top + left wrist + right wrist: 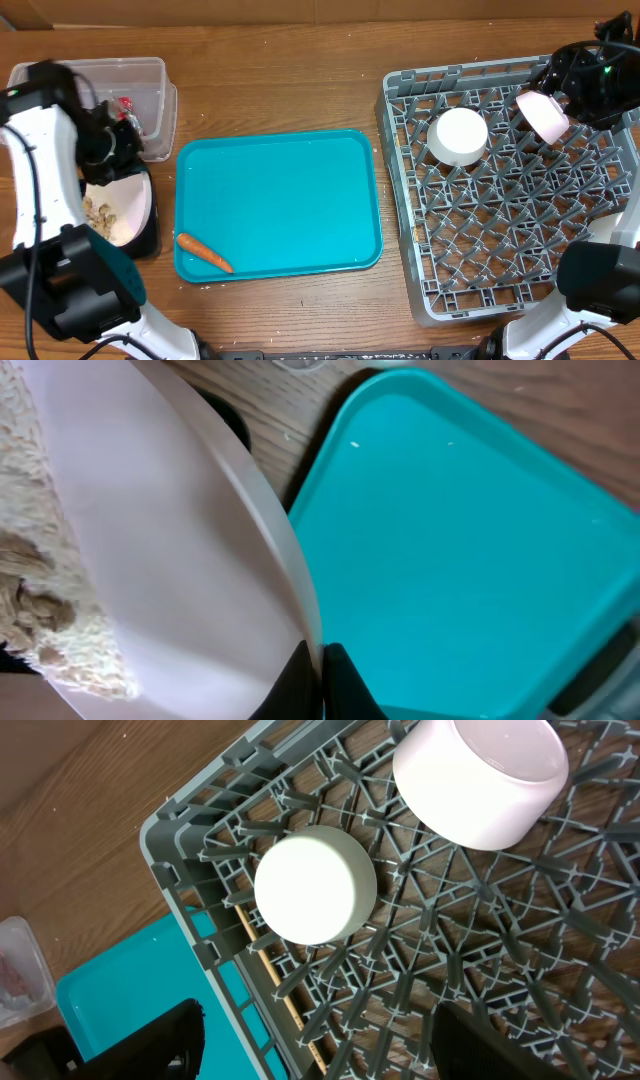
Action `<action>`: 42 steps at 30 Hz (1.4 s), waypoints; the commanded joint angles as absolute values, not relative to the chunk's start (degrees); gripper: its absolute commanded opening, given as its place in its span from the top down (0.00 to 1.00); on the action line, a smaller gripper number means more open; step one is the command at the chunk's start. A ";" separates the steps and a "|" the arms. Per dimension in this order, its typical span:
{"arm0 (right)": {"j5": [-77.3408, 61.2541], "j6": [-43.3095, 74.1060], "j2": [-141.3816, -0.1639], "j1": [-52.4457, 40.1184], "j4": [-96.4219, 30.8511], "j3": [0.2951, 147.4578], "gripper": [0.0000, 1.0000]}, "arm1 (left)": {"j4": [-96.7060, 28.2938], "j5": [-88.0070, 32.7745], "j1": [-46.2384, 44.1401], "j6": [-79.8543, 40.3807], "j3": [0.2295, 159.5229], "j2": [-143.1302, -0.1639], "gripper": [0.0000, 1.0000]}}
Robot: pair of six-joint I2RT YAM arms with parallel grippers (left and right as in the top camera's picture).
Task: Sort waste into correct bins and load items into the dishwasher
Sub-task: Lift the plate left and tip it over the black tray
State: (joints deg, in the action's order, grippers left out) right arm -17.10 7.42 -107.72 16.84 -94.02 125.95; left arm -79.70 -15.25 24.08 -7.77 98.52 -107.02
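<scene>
My left gripper (pixel 112 158) (pixel 322 665) is shut on the rim of the round white plate (pixel 128 205) (pixel 170 550). It holds the plate tilted over the black tray (pixel 152 238). Rice bits and beige nut-shell scraps (pixel 98 216) (pixel 35 605) lie on the plate. The clear tub (pixel 140 85) behind holds a red wrapper (pixel 126 104). An orange carrot (pixel 204 252) lies on the teal tray (pixel 280 200). My right gripper (pixel 578 78) (pixel 320 1035) is open and empty above the grey dish rack (pixel 500 270) (pixel 470 950). The rack holds an upturned white cup (pixel 458 137) (pixel 315 885), a tilted white bowl (pixel 542 115) (pixel 480 775) and a chopstick (pixel 270 965).
The teal tray (pixel 470 530) sits between the bins and the rack. Bare wooden tabletop (pixel 290 80) lies behind and in front of it. The rack's upright pegs stand under my right gripper.
</scene>
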 commanded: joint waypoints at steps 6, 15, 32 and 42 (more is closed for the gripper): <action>-16.58 7.01 -105.97 16.62 -94.26 127.46 0.25 | -80.31 -31.97 33.50 0.19 99.48 -106.06 0.96; -16.58 7.01 -105.97 16.62 -94.39 127.46 0.25 | -83.26 -45.87 41.30 5.34 99.48 -106.06 0.96; -16.58 7.03 -105.97 16.62 -94.48 127.46 0.25 | -85.65 -54.59 46.74 10.81 99.48 -106.43 0.96; -16.56 7.01 -105.97 16.62 -95.07 127.46 0.25 | -84.14 -50.43 47.27 5.96 99.48 -107.04 0.96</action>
